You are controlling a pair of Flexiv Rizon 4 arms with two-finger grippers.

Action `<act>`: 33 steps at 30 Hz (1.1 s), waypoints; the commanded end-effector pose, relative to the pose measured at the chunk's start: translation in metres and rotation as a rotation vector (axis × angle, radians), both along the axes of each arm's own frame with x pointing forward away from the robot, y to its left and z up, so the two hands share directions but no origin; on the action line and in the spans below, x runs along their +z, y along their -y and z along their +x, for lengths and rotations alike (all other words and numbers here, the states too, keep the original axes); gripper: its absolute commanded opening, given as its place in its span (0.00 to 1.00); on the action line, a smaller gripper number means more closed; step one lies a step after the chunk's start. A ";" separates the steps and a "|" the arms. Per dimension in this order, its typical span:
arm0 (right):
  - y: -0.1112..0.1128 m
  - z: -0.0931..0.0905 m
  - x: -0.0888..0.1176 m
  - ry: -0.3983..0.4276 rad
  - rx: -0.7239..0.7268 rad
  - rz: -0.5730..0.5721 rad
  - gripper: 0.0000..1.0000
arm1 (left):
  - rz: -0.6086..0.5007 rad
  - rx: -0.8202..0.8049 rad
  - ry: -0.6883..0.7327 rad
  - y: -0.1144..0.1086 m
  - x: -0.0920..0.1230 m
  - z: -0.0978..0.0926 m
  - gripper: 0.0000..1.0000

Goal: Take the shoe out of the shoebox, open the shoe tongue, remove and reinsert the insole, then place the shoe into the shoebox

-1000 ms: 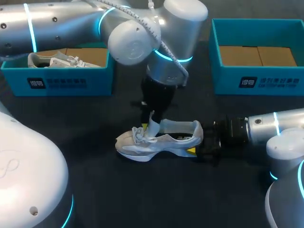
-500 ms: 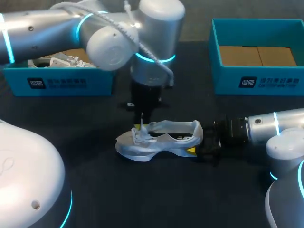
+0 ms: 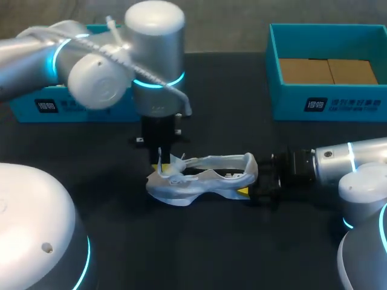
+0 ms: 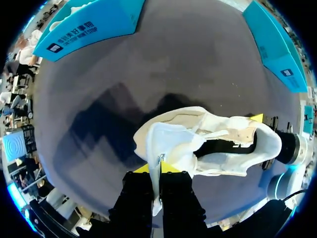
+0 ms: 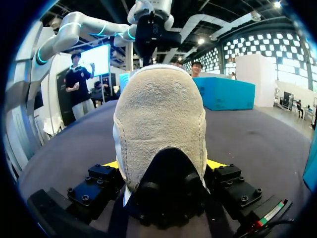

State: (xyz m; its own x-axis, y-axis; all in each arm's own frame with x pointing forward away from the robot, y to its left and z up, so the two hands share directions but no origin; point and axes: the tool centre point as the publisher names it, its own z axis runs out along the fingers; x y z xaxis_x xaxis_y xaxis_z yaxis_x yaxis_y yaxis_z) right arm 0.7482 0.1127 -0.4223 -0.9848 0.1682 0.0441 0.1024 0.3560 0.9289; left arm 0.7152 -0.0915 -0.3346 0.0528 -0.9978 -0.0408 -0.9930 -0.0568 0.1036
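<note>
The table (image 3: 199, 241) is the biggest thing here, a flat dark matte surface. My left arm (image 3: 91, 66) crosses it from the far left in smooth silver casing with a glowing cyan ring. My right arm (image 3: 344, 163), built the same way, comes in low from the right.

Two teal card boxes with straight walls stand along the far edge. The left box (image 3: 78, 106) is mostly hidden behind my left arm. The right box (image 3: 326, 106) is open and shows brown cardboard on its floor.

The shoe (image 3: 199, 181) lies on the table between the boxes and nearer than both, with its toe to the left and its heel to the right. It is pale off-white with a thick curved sole, loose laces and a dark opening. From behind, its heel is rounded, nappy beige suede above a black patch.

The tongue (image 4: 166, 144) is a soft white flap pulled up at the front of the shoe.

My left claw (image 4: 156, 168) stands over the toe end with its black fingers nearly together, pinching the tongue's white edge between the yellow tips. My right claw (image 5: 163, 166) lies level at the heel and grips the shoe there, one yellow tip pressed on each side.
</note>
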 end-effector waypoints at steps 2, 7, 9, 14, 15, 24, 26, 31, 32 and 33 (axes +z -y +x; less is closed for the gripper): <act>0.001 0.000 -0.001 -0.001 -0.001 -0.004 0.00 | -0.389 0.015 0.022 -0.015 -0.019 -0.001 0.00; 0.001 0.000 -0.001 -0.001 -0.001 -0.004 0.00 | -0.557 -0.038 0.056 -0.027 -0.027 0.000 0.00; 0.001 0.000 -0.001 -0.001 -0.001 -0.004 0.00 | -0.594 -0.043 0.057 -0.030 -0.029 0.000 0.00; 0.001 0.000 -0.001 -0.001 -0.001 -0.004 0.00 | -0.667 -0.071 0.038 -0.031 -0.035 0.000 0.00; 0.001 0.000 -0.001 -0.001 -0.001 -0.004 0.00 | -0.675 -0.071 0.041 -0.031 -0.036 0.000 0.00; 0.001 0.000 -0.001 -0.001 -0.001 -0.004 0.00 | -0.729 -0.063 0.005 -0.045 -0.045 0.000 0.11; 0.001 0.000 -0.001 -0.001 -0.001 -0.004 0.00 | -0.732 -0.062 0.006 -0.047 -0.044 -0.001 0.33; 0.001 0.000 -0.001 -0.001 -0.001 -0.004 0.00 | -0.733 -0.065 0.018 -0.047 -0.034 0.000 0.57; 0.001 0.000 -0.001 -0.001 -0.001 -0.004 0.00 | -0.733 -0.069 0.025 -0.047 -0.031 -0.001 0.64; 0.001 0.000 -0.001 -0.001 -0.001 -0.004 0.00 | -0.734 -0.076 0.029 -0.046 -0.028 -0.002 0.65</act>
State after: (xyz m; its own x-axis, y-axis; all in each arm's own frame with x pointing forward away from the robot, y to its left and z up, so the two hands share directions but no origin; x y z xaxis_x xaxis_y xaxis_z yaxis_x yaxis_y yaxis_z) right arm 0.7481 0.1125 -0.4236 -0.9844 0.1701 0.0446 0.1038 0.3572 0.9282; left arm 0.7224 -0.0518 -0.3685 -0.0373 -0.8543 0.5184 -0.9927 0.0914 0.0793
